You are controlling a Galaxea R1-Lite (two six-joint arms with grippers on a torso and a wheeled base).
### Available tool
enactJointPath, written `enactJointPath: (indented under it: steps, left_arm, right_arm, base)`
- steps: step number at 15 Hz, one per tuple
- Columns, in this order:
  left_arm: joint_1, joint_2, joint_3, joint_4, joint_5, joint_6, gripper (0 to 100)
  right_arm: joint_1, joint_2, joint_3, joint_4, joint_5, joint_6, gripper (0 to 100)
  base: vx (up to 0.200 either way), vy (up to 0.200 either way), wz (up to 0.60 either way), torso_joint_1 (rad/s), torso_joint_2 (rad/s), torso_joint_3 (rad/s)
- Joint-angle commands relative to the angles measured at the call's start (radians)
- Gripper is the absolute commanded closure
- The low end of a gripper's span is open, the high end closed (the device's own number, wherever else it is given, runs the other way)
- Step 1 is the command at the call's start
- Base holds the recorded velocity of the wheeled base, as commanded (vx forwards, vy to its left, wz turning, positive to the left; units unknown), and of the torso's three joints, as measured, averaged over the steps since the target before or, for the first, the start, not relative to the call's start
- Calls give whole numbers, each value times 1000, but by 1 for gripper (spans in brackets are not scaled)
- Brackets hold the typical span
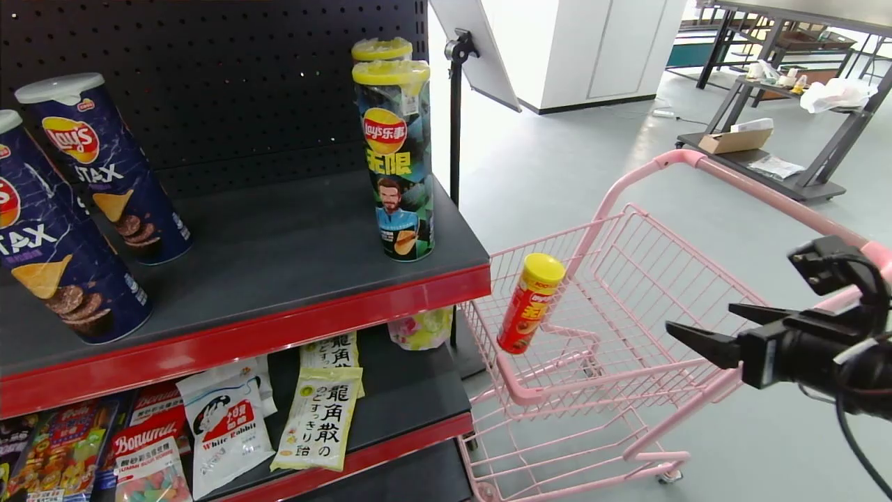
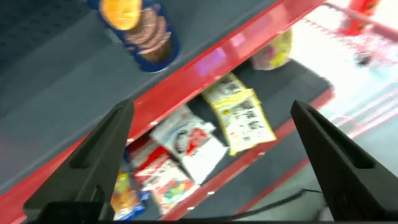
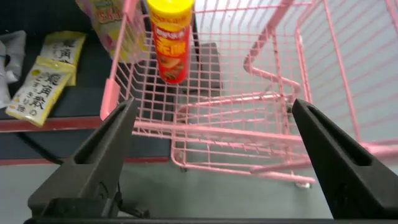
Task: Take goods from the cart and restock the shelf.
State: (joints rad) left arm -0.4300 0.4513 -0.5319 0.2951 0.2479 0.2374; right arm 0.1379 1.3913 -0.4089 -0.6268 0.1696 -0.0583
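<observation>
A red chip can with a yellow lid (image 1: pixel 528 307) leans in the corner of the pink wire cart (image 1: pixel 631 223) closest to the shelf, also seen as the red can (image 3: pixel 171 43) in the right wrist view. My right gripper (image 1: pixel 704 324) is open and holds nothing; it hovers over the cart's handle side, apart from the can, its fingers spread wide (image 3: pixel 212 109). My left gripper (image 2: pixel 212 109) is open and holds nothing, in front of the shelf's red edge (image 2: pixel 205 68). The upper shelf board (image 1: pixel 279 244) holds two blue chip cans (image 1: pixel 104 167) and two tall dark cans with yellow lids (image 1: pixel 397 160).
The lower shelf carries candy bags (image 1: pixel 320 411) and a white bag (image 1: pixel 226 432), with a yellowish bag (image 1: pixel 421 328) at its far end. A black stand pole (image 1: pixel 456 118) rises between shelf and cart. Bare shelf board lies between the blue cans and the dark cans. Tables (image 1: pixel 780 139) stand far behind.
</observation>
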Motion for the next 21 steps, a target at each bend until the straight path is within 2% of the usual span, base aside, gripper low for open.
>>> enactJointPath:
  steps: [1, 3, 6, 9, 15, 21]
  left_arm:
    - [4, 49, -5, -24, -61, -70, 0]
    - [4, 53, 3, -27, -64, -84, 0]
    - [4, 83, 0, -30, -70, -83, 0]
    - [4, 127, 1, -62, -71, -84, 0]
    - [4, 164, 6, -62, -73, -84, 0]
    - [4, 188, 4, -63, -73, -86, 0]
  right_arm:
    - [121, 322, -18, -248, 11, 48, 0]
    - [169, 403, -65, -263, 22, 91, 0]
    - [203, 517, -165, -271, 22, 144, 0]
    - [198, 647, -286, -278, 24, 176, 0]
    - [158, 804, -478, -278, 22, 179, 0]
    - [121, 900, -591, -278, 24, 172, 0]
  base:
    - [0, 0, 0, 0, 0, 0]
    - [0, 0, 0, 0, 0, 0]
    - [0, 0, 0, 0, 0, 0]
    - [0, 0, 0, 0, 0, 0]
    - [0, 0, 0, 0, 0, 0]
    - [0, 0, 0, 0, 0, 0]
